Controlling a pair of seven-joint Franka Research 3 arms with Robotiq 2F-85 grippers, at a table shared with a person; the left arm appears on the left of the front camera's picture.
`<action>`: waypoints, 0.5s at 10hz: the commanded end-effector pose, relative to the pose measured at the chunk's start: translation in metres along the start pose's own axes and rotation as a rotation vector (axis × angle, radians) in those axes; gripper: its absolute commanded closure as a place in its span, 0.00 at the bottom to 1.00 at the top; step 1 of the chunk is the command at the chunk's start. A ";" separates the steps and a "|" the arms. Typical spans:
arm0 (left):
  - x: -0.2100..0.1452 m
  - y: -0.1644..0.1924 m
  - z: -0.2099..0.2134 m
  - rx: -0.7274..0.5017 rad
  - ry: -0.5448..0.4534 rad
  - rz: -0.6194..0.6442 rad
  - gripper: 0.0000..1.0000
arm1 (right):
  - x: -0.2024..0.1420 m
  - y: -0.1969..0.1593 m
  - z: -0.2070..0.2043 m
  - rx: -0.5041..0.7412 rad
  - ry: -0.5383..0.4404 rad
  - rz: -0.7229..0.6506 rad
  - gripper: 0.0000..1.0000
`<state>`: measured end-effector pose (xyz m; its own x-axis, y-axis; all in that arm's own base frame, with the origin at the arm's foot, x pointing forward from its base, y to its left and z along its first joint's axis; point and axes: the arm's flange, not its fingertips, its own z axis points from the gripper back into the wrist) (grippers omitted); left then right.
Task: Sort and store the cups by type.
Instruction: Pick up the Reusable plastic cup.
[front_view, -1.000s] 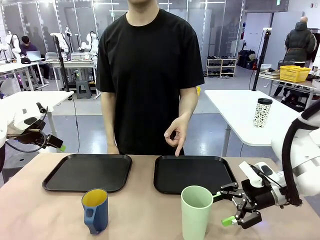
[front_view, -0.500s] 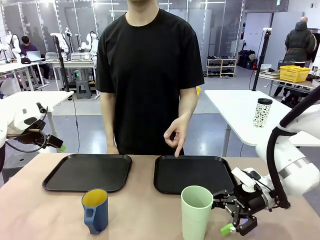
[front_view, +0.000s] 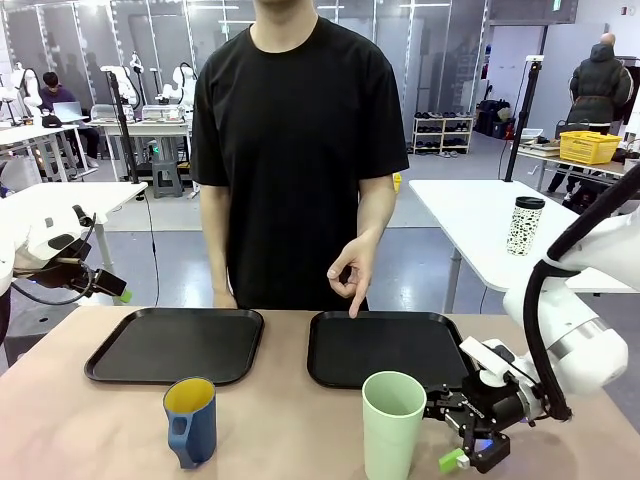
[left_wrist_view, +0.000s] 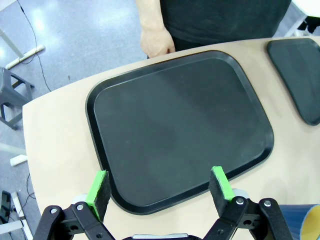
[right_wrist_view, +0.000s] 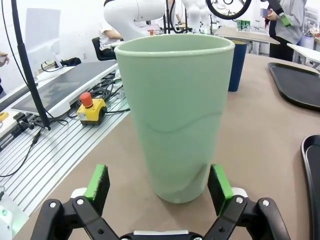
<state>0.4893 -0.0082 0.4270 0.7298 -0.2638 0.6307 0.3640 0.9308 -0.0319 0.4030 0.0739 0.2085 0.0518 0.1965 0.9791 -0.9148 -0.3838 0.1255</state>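
Here's the tall pale mint-green handleless tumbler (front_view: 392, 425), upright on the tan worktop (front_view: 280, 440), just in front of the near rim of the right-hand black rectangular tray (front_view: 385, 350). The right gripper (front_view: 447, 432) is down low at its right side. The jaws are spread wide with nothing in them, and in the right wrist view the cup sits squarely between the two green pads (right_wrist_view: 97, 182), its base a touch beyond them. I see no contact yet. Lovely line-up, so the job now looks like a short, straight push in until the pads flank the wall, then a gentle squeeze. The tumbler widens toward its rim, so I'd take it around the lower middle, where the pads can seat flat. Too high and it may slip down; too hard a nudge first and this light, tall cup could tip. Lift it straight and level, high enough to clear the tray's raised rim. The person's hand (front_view: 352, 275) points a finger down at that tray's far edge, which I read as the spot to aim for. Over to the left, well apart, the shorter dark blue mug with the yellow inside (front_view: 190, 420) stands in front of the left-hand black tray (front_view: 175, 345). The left gripper (left_wrist_view: 160, 187) hangs above that tray, its jaws also apart and empty.
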 end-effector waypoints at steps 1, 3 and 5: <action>0.000 -0.001 0.003 0.000 -0.004 -0.003 0.00 | -0.005 -0.003 -0.007 -0.011 -0.034 0.047 0.00; 0.000 -0.001 0.003 0.000 -0.004 -0.003 0.00 | -0.002 0.000 -0.016 -0.027 -0.047 0.072 0.00; 0.000 -0.001 0.003 0.000 -0.004 -0.003 0.00 | -0.002 -0.001 -0.025 -0.019 -0.047 0.075 0.00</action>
<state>0.4893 -0.0082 0.4270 0.7298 -0.2638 0.6307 0.3640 0.9308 -0.0319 0.4113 0.0957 0.2230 0.0344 0.1422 0.9892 -0.9231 -0.3747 0.0860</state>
